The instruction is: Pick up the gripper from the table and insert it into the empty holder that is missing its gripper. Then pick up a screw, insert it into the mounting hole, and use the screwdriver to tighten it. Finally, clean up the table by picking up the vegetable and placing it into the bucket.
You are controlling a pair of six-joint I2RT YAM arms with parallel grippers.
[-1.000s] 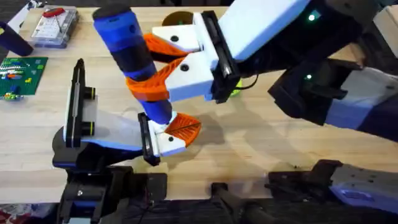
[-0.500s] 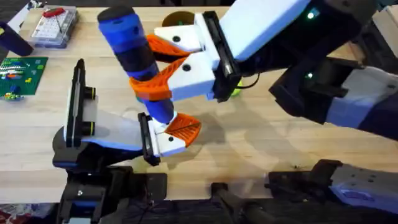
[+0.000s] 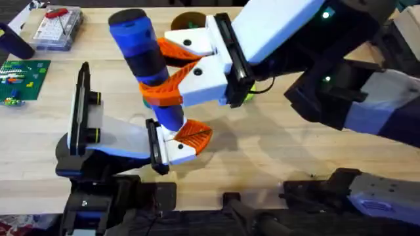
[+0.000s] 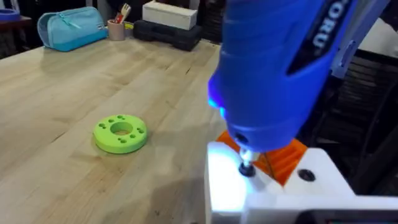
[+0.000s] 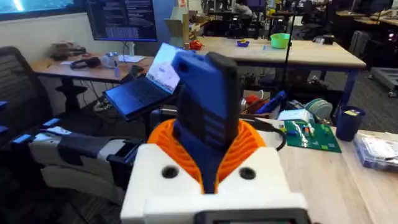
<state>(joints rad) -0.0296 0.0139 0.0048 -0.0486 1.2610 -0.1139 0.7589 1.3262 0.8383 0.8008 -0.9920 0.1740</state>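
My right gripper (image 3: 156,72), white with curved orange fingers (image 5: 249,146), is shut around the blue screwdriver (image 3: 141,56). The screwdriver leans with its handle up and left. Its silver tip rests on a screw (image 4: 247,168) in the white holder (image 3: 178,152) at the end of my left arm. The small orange gripper (image 3: 195,134) sits seated on that holder, right beside the tip. My left gripper (image 3: 187,141) stays low over the table's front middle. Behind the right gripper the bucket (image 3: 186,19) shows partly. The vegetable is out of view.
A light-green disc with holes (image 4: 120,133) lies on the wood beyond the holder. A clear parts box (image 3: 58,27) and a green circuit board (image 3: 23,75) sit at the far left. A blue pouch (image 4: 68,28) and a pencil cup (image 4: 116,28) stand at the table's far end.
The screwdriver's handle top has swung a little to the right, while its tip stays on the holder. The left arm has not moved.
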